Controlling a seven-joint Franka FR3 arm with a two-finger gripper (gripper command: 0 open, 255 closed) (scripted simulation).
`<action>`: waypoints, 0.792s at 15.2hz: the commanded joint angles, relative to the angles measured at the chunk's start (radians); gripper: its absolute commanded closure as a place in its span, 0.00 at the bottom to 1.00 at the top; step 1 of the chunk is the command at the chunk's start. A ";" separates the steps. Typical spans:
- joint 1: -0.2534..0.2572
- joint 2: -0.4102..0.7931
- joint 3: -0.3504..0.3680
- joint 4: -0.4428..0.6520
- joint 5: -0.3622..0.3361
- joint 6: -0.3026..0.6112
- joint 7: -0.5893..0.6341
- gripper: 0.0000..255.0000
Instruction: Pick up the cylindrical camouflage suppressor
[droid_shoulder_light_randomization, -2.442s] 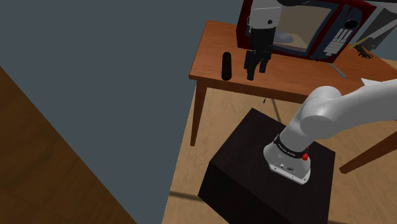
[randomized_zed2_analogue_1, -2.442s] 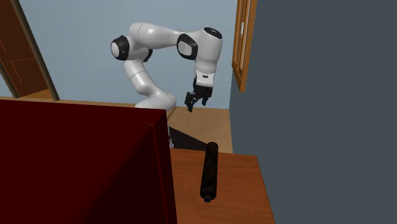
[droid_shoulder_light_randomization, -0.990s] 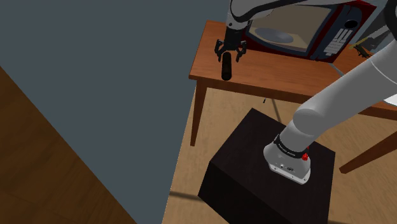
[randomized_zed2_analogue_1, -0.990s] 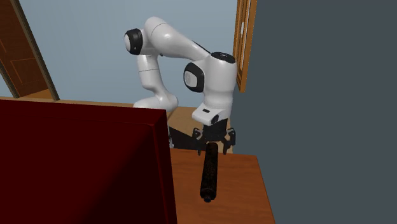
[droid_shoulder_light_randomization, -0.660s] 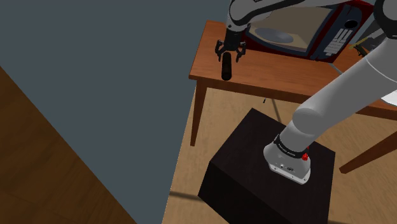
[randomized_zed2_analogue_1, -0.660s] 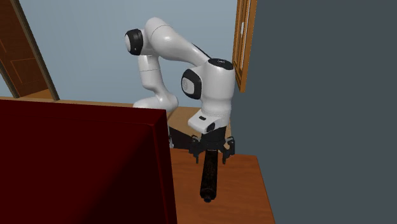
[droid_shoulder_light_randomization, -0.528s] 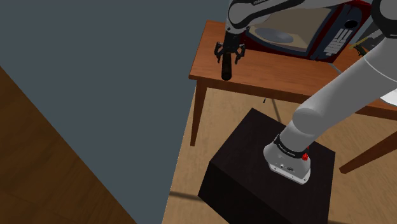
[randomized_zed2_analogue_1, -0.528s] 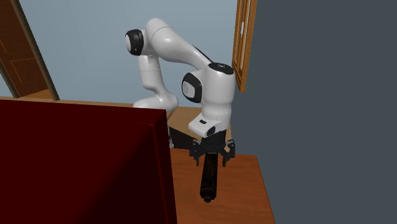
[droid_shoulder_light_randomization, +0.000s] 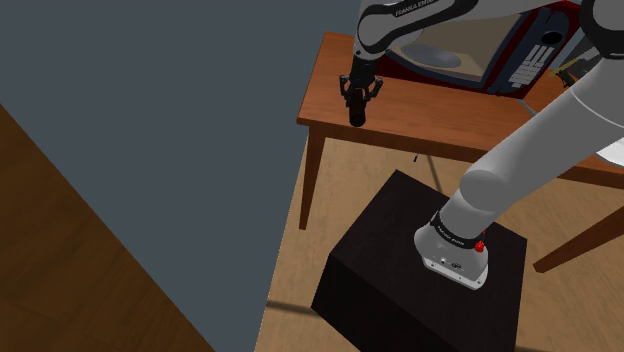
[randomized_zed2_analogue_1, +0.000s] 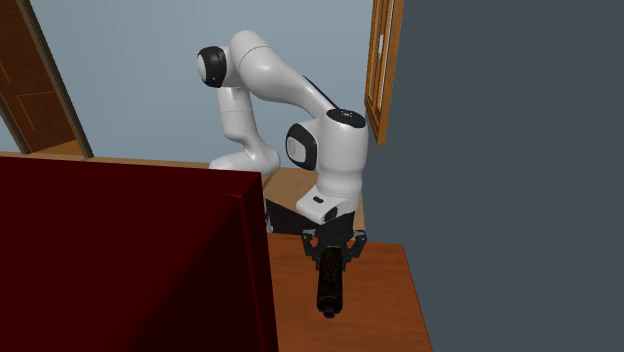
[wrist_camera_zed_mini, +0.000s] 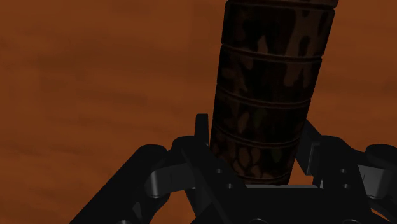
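black claw (randomized_zed2_analogue_1: 330, 256) pinching the middle of the camouflage tube (randomized_zed2_analogue_1: 328, 290), tube lying flat on the wooden worktop (randomized_zed2_analogue_1: 385, 300), dark red microwave (droid_shoulder_light_randomization: 545, 45) at 2 o'clock of the claw in the shoulder view

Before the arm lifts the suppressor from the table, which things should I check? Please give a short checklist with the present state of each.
1. The suppressor is between the fingers of the gripper: ok.
2. Fingers touch both its sides: ok, judging by the wrist view.
3. Grasp at the middle of its length: ok; it is near the middle.
4. Suppressor lies flat on the table: ok.
5. The microwave stands apart from the gripper: ok.
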 joint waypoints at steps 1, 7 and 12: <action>0.000 0.001 0.000 -0.001 0.000 0.001 0.000 1.00; 0.000 -0.005 0.000 0.007 0.000 -0.014 -0.002 1.00; 0.001 -0.030 0.000 0.052 0.003 -0.083 -0.005 1.00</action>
